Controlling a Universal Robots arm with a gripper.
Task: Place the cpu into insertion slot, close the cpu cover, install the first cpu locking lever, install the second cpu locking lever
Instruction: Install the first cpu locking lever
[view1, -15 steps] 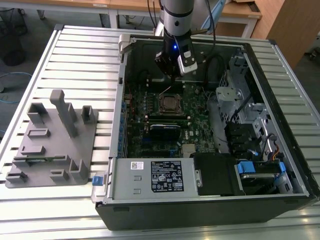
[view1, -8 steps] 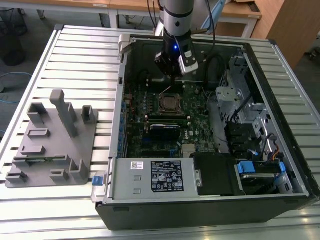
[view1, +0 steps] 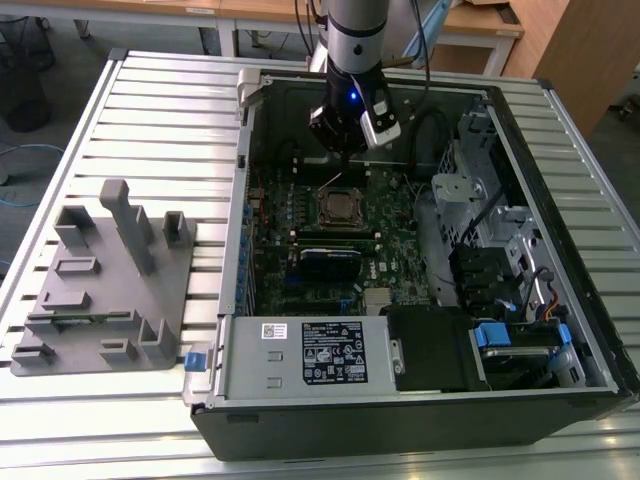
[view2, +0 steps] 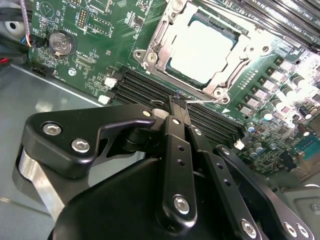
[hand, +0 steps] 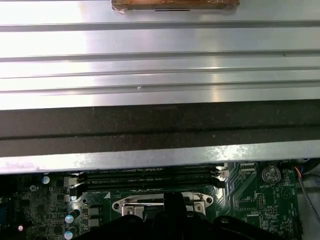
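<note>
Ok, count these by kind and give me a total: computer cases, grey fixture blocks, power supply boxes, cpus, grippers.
computer case: 1
grey fixture block: 1
power supply box: 1
cpu: 1
gripper: 1
Total: 5

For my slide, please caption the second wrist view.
Fingers grip a locking lever; the cpu sits under the cpu cover.

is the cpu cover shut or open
Shut. In the second wrist view the cpu cover lies flat around the cpu, whose silver top shows through its window.
</note>
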